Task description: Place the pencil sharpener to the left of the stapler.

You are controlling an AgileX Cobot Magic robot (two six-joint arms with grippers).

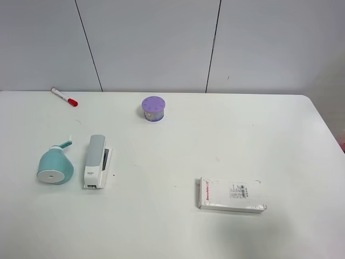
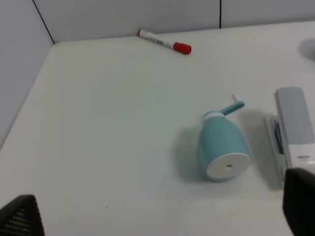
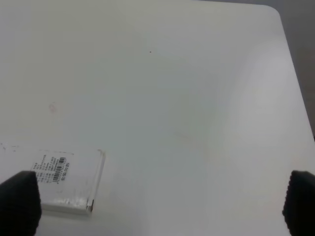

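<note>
Teal domed sharpener (image 1: 55, 167), white round face, thin crank, lies on the bench (image 1: 172, 226) just left of the grey-over-white stapler (image 1: 96, 161). Box (image 1: 230, 195) label unreadable. Both tools spread wide, empty.

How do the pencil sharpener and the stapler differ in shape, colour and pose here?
The pencil sharpener is a short teal dome; the stapler is long, narrow, grey over white. The sharpener lies on its side, its white round face toward the table's near edge and its crank toward the wall; the stapler lies flat on its base. The sharpener sits left of the stapler. Both rest on the table, apart, ungripped.
</note>
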